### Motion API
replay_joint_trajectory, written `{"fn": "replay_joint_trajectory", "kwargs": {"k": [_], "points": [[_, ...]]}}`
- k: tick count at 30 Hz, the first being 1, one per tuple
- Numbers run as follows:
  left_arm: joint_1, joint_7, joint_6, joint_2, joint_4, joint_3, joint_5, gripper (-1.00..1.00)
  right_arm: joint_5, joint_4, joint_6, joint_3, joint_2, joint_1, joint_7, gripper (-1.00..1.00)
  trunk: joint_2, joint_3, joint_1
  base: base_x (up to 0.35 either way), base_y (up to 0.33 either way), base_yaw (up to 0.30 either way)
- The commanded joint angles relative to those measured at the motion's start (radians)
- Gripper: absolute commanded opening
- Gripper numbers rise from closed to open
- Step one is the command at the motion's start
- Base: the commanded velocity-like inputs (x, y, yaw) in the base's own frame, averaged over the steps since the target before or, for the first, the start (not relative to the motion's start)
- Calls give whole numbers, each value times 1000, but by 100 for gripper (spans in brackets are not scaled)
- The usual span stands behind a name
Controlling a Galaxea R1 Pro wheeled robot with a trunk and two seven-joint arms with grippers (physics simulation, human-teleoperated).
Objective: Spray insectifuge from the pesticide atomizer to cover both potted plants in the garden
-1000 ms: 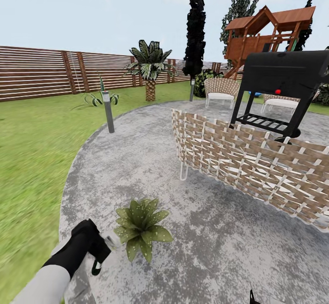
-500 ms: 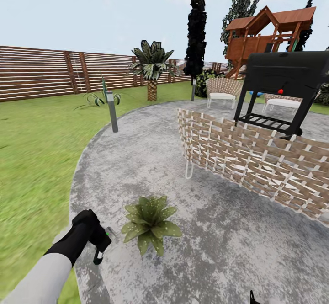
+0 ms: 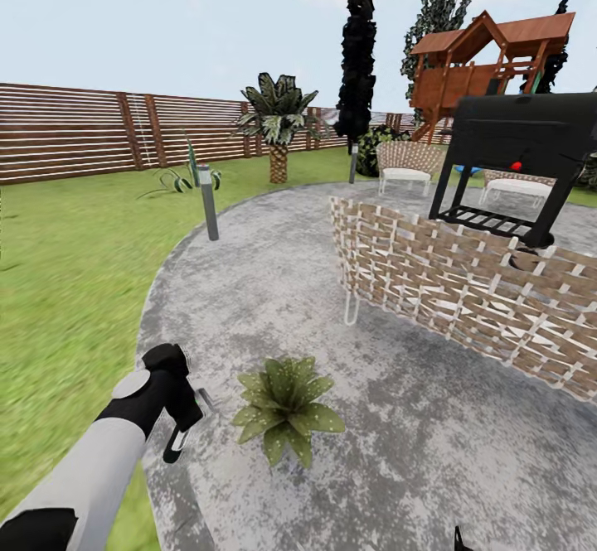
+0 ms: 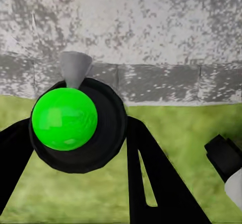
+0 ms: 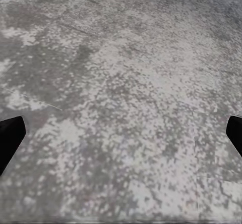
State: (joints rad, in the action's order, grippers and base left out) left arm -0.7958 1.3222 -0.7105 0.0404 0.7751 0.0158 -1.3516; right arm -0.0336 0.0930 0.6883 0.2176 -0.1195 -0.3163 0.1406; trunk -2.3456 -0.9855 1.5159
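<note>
One of the potted plants [image 3: 286,406], a low rosette of broad green leaves dotted with whitish insectifuge specks, stands on the grey stone patio [image 3: 398,451]. Just to its left, my left gripper [image 3: 177,428] is shut on the pesticide atomizer [image 3: 199,403], whose nozzle points toward the plant. In the left wrist view the atomizer [image 4: 75,125] appears as a black round body with a bright green cap and a grey nozzle, held between the black fingers [image 4: 151,176] of the left gripper [image 4: 75,133]. My right gripper [image 5: 123,135] hangs open over bare patio stone.
A woven wicker sofa [image 3: 464,286] stands to the right beyond the plant, with a black grill [image 3: 510,161] behind it. A bollard lamp [image 3: 208,203] marks the patio's left edge. Lawn [image 3: 66,269], a slat fence [image 3: 75,128] and a palm [image 3: 276,132] lie beyond.
The whole head view has shifted, so the camera moved; plant and sofa sit further right in the picture. My left forearm has turned, still holding the atomizer beside the plant.
</note>
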Motion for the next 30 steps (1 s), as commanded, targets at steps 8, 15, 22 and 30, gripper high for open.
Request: {"fn": "replay_joint_trajectory", "kwargs": {"k": [8,15,22,30], "points": [[9,-122,26,28,-14,159,70,-100,-3,-1,4,-3,0,-1,2,100,0,-1,0,-226,185,0],[95,-168,249,28,-15,357,288,-100,-3,-1,4,-3,0,-1,3,100,0,-1,0,-311,93,0],[210,-308,458,26,-9,475,318,-100,-4,-1,4,-3,0,-1,2,100,0,-1,0,-315,79,0],[239,-319,514,27,-17,483,318,-100,36,1,4,-5,10,-1,-2,100,0,-1,0,-145,32,0]]}}
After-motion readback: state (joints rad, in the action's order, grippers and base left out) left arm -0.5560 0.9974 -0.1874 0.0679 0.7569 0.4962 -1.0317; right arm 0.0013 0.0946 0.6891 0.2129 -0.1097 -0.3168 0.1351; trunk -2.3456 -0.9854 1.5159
